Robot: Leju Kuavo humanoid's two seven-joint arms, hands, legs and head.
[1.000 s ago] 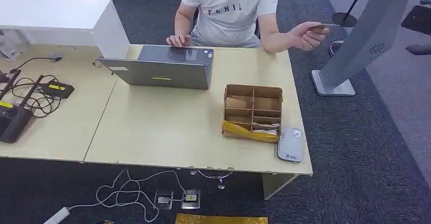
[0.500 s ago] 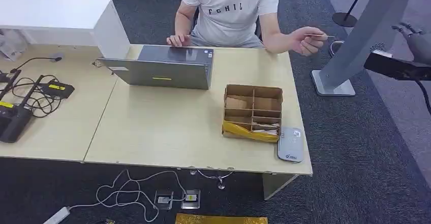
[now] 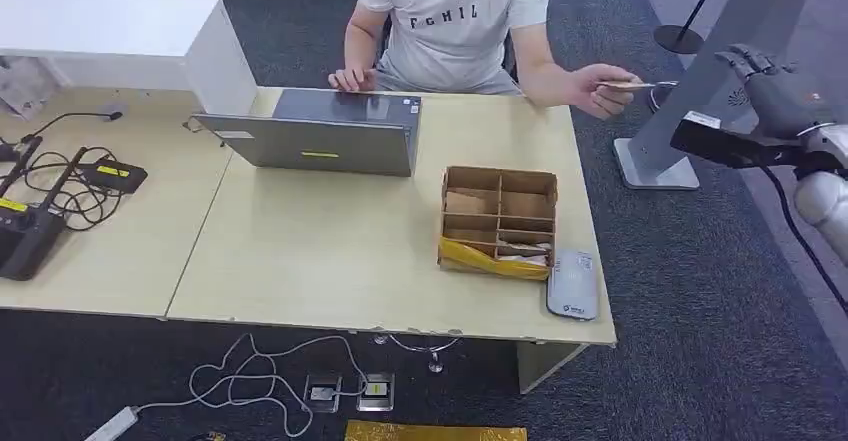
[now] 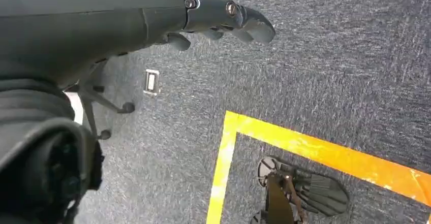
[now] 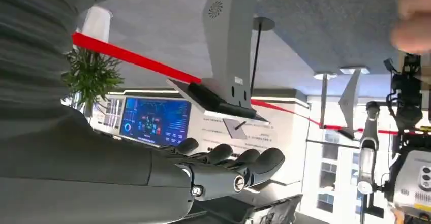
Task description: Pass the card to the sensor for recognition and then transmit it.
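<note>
You are looking at a thin tan card [image 3: 622, 85] pinched in the seated person's outstretched hand [image 3: 598, 88], lying flat with its long axis pointing at 3 o'clock toward your right hand [image 3: 772, 83]. That hand is holding nothing, fingers loosely extended, and the card is sitting well apart from it at 9 o'clock. The left hand [image 4: 223, 21] is hanging empty over the carpet, so the right is the nearer one.

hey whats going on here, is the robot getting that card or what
A person seated behind the table holds a card out past its far right corner. The right robot hand is raised beside the grey stand, empty with fingers apart, not yet touching the card. The left robot hand hangs over the carpet holding nothing. The card reader lies beside the cardboard box.
</note>
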